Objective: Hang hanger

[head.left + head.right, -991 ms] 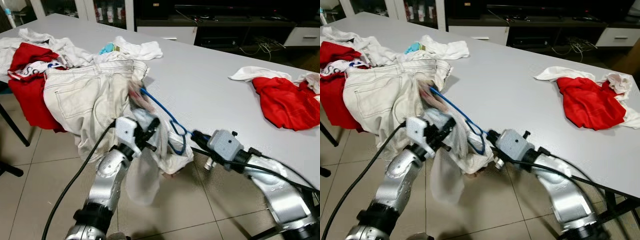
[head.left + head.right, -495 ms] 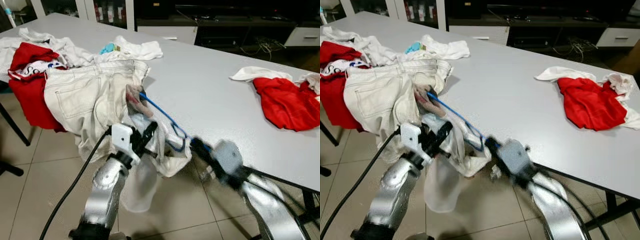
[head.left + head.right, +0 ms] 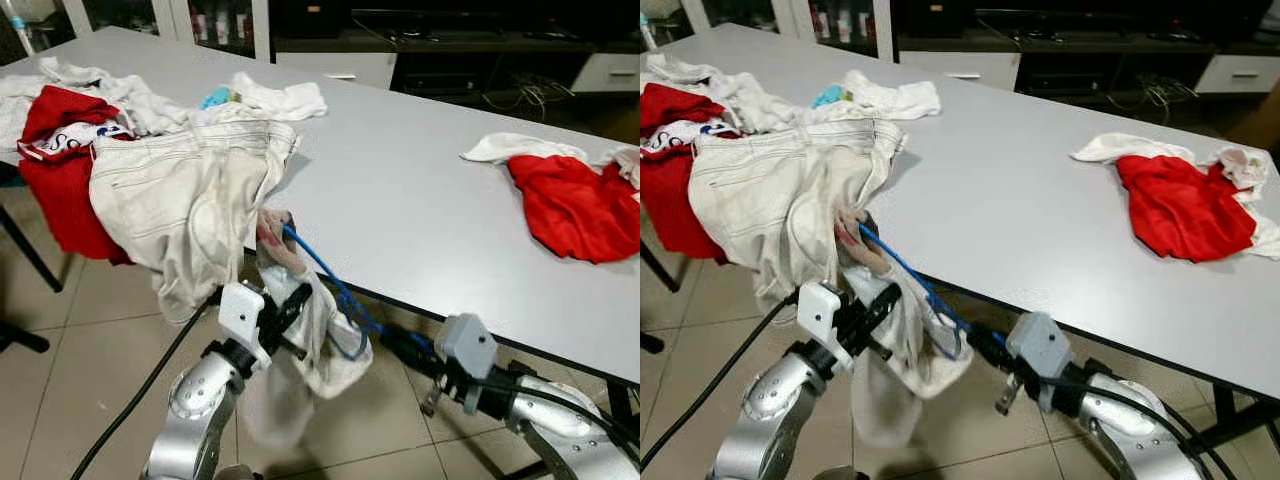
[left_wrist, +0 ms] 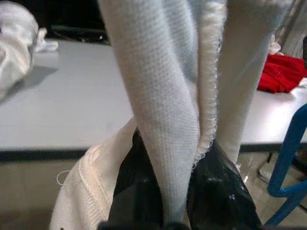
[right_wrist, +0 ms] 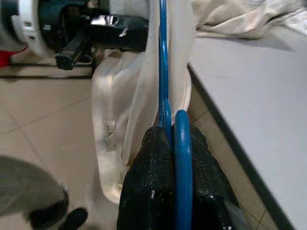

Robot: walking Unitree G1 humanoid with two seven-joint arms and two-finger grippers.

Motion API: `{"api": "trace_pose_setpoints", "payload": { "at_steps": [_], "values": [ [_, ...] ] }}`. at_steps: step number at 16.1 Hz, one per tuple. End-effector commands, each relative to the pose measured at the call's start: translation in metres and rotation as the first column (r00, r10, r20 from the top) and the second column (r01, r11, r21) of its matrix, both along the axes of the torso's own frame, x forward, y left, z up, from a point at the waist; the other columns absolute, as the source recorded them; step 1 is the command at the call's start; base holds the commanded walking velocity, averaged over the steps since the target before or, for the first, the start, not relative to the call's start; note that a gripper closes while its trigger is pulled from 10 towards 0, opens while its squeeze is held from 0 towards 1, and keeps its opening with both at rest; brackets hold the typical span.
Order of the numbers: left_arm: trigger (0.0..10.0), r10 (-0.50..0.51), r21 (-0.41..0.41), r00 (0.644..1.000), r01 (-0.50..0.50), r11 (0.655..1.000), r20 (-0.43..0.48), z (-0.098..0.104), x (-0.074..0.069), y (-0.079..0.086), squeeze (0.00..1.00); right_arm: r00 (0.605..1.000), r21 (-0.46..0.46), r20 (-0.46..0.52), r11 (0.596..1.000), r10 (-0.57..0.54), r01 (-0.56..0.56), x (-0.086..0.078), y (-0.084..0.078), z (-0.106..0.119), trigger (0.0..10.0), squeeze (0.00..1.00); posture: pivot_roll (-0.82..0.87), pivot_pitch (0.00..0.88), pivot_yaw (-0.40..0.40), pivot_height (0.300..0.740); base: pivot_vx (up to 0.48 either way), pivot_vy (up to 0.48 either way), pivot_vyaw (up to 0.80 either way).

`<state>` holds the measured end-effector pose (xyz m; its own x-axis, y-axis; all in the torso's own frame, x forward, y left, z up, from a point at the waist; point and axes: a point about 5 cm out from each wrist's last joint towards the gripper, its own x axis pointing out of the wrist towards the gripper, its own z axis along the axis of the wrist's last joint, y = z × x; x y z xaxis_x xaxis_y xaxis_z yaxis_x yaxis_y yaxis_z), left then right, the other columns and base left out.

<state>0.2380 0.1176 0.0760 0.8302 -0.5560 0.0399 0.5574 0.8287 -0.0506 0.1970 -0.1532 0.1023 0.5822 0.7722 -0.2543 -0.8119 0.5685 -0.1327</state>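
The blue hanger (image 3: pixel 322 280) is held off the near edge of the grey table (image 3: pixel 420 200), at about the tabletop level, with a white garment (image 3: pixel 300 345) draped over it. Its long axis runs from the far left, near the beige trousers (image 3: pixel 180 190), down to the near right, where its looped end is pinched between the closed fingers of the right gripper (image 3: pixel 385 335); in the right wrist view the blue wire (image 5: pixel 175 158) is seen clamped tight between the two black pads. The left gripper (image 3: pixel 290 305) is closed on a fold of the white garment, the cloth (image 4: pixel 177 110) being squeezed between its fingers in the left wrist view. Compared with a second ago, hanger and garment have been drawn off the tabletop toward the robot and lowered, and both grippers are seen nearer and lower. A red cloth (image 3: pixel 575 205) lies on the right of the table, a red and white pile (image 3: pixel 60 120) on the far left.
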Motion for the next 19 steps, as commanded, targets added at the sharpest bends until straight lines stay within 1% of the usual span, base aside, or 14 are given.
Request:
{"api": "trace_pose_setpoints", "payload": {
  "at_steps": [1, 2, 4, 6, 8, 9, 10, 11, 12, 13, 14, 15, 17, 19],
  "values": [
    [4.0, 0.049, 0.034, 0.999, -0.048, 0.998, -0.018, -0.005, -0.003, 0.012, 0.00, 1.000, -0.015, 0.020, 1.000, 0.013, -0.013, -0.001, -0.004, 0.002, 10.0, 0.00, -0.03, 0.000, -0.029, 0.740, 0.000, 0.000, 0.00],
    [3.9, 0.049, 0.040, 0.998, -0.048, 0.998, -0.028, -0.010, -0.007, 0.013, 0.00, 1.000, -0.031, 0.007, 0.999, 0.011, -0.010, -0.001, -0.006, -0.005, 10.0, 0.00, -0.03, 0.000, -0.033, 0.740, 0.000, 0.000, 0.00],
    [3.9, 0.060, 0.079, 0.996, -0.055, 0.995, -0.065, -0.023, -0.011, 0.018, 0.00, 1.000, -0.053, -0.001, 0.998, -0.024, 0.024, 0.000, -0.005, -0.018, 10.0, 0.00, -0.02, 0.000, -0.036, 0.740, 0.000, 0.000, 0.00],
    [4.0, 0.066, 0.105, 0.993, -0.055, 0.993, -0.101, -0.034, -0.011, 0.021, 0.00, 0.997, -0.070, -0.001, 0.994, -0.081, 0.081, 0.008, -0.004, -0.032, 10.0, 0.00, -0.03, 0.000, -0.034, 0.740, 0.000, 0.000, 0.00],
    [4.3, 0.057, 0.145, 0.984, -0.032, 0.989, -0.170, -0.053, -0.011, 0.022, 0.00, 0.993, -0.109, -0.011, 0.988, -0.114, 0.112, 0.017, -0.005, -0.049, 10.0, 0.00, -0.03, 0.000, -0.029, 0.740, 0.000, 0.000, 0.00],
    [4.3, 0.054, 0.150, 0.982, -0.026, 0.988, -0.180, -0.055, -0.011, 0.022, 0.00, 0.993, -0.116, -0.011, 0.987, -0.116, 0.114, 0.018, -0.005, -0.051, 10.0, 0.00, -0.03, 0.000, -0.028, 0.740, 0.000, 0.000, 0.00],
    [4.7, 0.058, 0.180, 0.973, -0.017, 0.984, -0.224, -0.067, -0.011, 0.025, 0.00, 0.993, -0.147, -0.013, 0.982, -0.118, 0.115, 0.020, -0.007, -0.059, 10.0, 0.00, -0.03, 0.000, -0.024, 0.740, 0.000, 0.000, 0.00],
    [4.8, 0.058, 0.191, 0.970, -0.012, 0.982, -0.237, -0.071, -0.011, 0.026, 0.00, 0.994, -0.154, -0.012, 0.982, -0.111, 0.108, 0.021, -0.007, -0.061, 10.0, 0.00, -0.03, 0.000, -0.024, 0.740, 0.000, 0.000, 0.00],
    [8.2, 0.070, 0.207, 0.963, -0.015, 0.978, -0.261, -0.078, -0.010, 0.028, 0.00, 0.996, -0.186, -0.003, 0.978, -0.092, 0.090, 0.021, -0.007, -0.066, 10.0, 0.00, -0.04, 0.000, -0.023, 0.740, 0.000, 0.000, 0.00],
    [9.1, 0.091, 0.216, 0.955, -0.029, 0.976, -0.283, -0.084, -0.009, 0.031, 0.00, 0.997, -0.213, 0.007, 0.974, -0.074, 0.073, 0.021, -0.007, -0.071, 10.0, 0.00, -0.04, 0.000, -0.024, 0.740, 0.000, 0.000, 0.00],
    [9.5, 0.109, 0.223, 0.948, -0.042, 0.974, -0.299, -0.089, -0.008, 0.032, 0.00, 0.998, -0.230, 0.017, 0.971, -0.063, 0.065, 0.021, -0.008, -0.076, 10.0, 0.00, -0.04, 0.000, -0.024, 0.740, 0.000, 0.000, 0.00],
    [9.5, 0.119, 0.226, 0.943, -0.048, 0.973, -0.310, -0.092, -0.007, 0.033, 0.00, 0.998, -0.258, 0.030, 0.965, -0.049, 0.055, 0.021, -0.009, -0.080, 10.0, 0.00, -0.04, 0.000, -0.024, 0.740, 0.000, 0.000, 0.00],
    [9.0, 0.145, 0.231, 0.935, -0.070, 0.970, -0.325, -0.097, -0.005, 0.032, 0.00, 0.998, -0.290, 0.045, 0.956, -0.038, 0.050, 0.021, -0.011, -0.085, 10.0, 0.00, -0.04, 0.000, -0.026, 0.740, 0.000, 0.000, 0.00],
    [8.8, 0.169, 0.244, 0.926, -0.087, 0.966, -0.338, -0.100, -0.001, 0.031, 0.00, 0.998, -0.326, 0.066, 0.944, -0.022, 0.042, 0.022, -0.013, -0.090, 10.0, 0.00, -0.04, 0.000, -0.029, 0.740, 0.000, 0.000, 0.00]
  ]
}}
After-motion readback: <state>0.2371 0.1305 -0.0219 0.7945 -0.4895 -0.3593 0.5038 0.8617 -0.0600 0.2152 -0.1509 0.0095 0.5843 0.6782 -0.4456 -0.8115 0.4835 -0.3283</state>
